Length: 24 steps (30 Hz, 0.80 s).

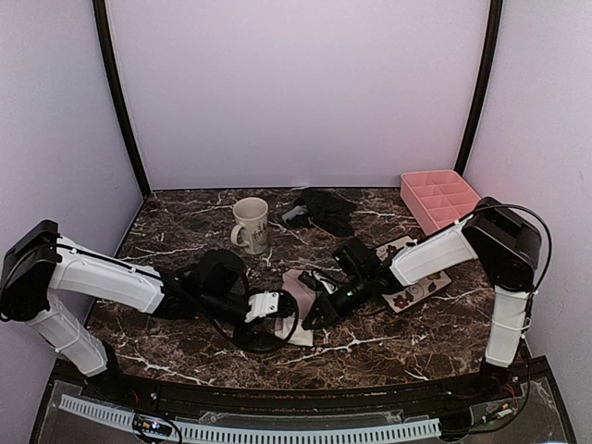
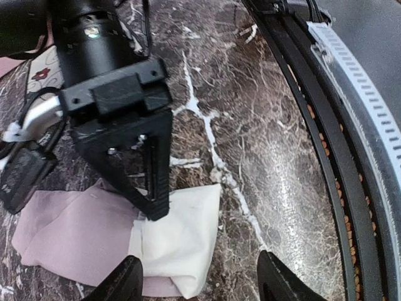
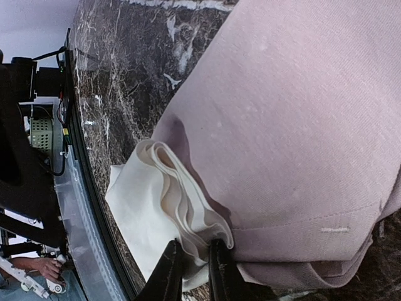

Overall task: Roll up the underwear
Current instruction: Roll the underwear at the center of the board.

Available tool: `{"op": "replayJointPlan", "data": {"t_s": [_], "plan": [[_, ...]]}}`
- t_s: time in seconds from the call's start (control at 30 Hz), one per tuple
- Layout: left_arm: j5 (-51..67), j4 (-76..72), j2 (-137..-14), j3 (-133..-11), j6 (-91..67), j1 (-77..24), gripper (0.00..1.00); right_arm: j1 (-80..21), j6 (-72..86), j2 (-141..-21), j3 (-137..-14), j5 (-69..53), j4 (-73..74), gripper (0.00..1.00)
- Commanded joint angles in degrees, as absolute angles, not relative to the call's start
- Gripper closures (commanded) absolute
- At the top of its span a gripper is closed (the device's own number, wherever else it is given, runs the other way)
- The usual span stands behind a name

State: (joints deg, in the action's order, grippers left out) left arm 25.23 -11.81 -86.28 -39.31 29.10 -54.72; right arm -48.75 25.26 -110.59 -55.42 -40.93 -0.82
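Note:
The pale pink and white underwear (image 1: 296, 279) lies near the table's front middle, its pink part (image 3: 301, 125) spread flat and its white part (image 2: 182, 244) folded into layers at one edge. My right gripper (image 3: 195, 266) is shut on those white folds (image 3: 150, 207); it shows as a black gripper (image 2: 125, 125) pressing down on the cloth in the left wrist view. My left gripper (image 2: 200, 285) is open, its fingertips (image 2: 122, 282) standing either side of the white fold and holding nothing. The black underwear (image 1: 324, 211) lies crumpled at the back middle.
A white mug (image 1: 251, 224) stands back left of the cloth. A flowered plate (image 1: 412, 277) lies under the right arm, and a pink divided box (image 1: 439, 199) sits at the back right. The table's front rail (image 2: 326, 125) runs close beside the left gripper.

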Motion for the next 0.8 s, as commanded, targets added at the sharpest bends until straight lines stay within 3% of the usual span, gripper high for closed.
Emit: {"op": "replayJointPlan", "data": {"t_s": [0.0, 0.23, 0.37, 0.5, 0.77], "plan": [[21.46, -10.45, -91.65, -42.39, 37.55, -56.84, 0.36, -49.79, 23.22, -113.09, -56.48, -38.93, 3.71, 0.83], [17.02, -12.13, -98.34, -44.16, 37.12, -57.39, 0.43, -49.75, 22.50, -112.49, -56.55, -38.39, 4.88, 0.83], [21.62, -6.99, -98.95, -44.26, 35.12, -57.39, 0.67, -49.60, 22.76, -110.20, -55.47, -37.64, 3.78, 0.81], [25.74, -3.24, -98.87, -44.09, 32.70, -57.39, 0.83, -49.00, 22.96, -105.94, -53.25, -35.63, 0.84, 0.74], [45.68, 5.32, -98.94, -46.67, 24.90, -52.64, 0.93, -50.95, 17.52, -88.14, -41.12, -25.27, -10.26, 0.66]]}}
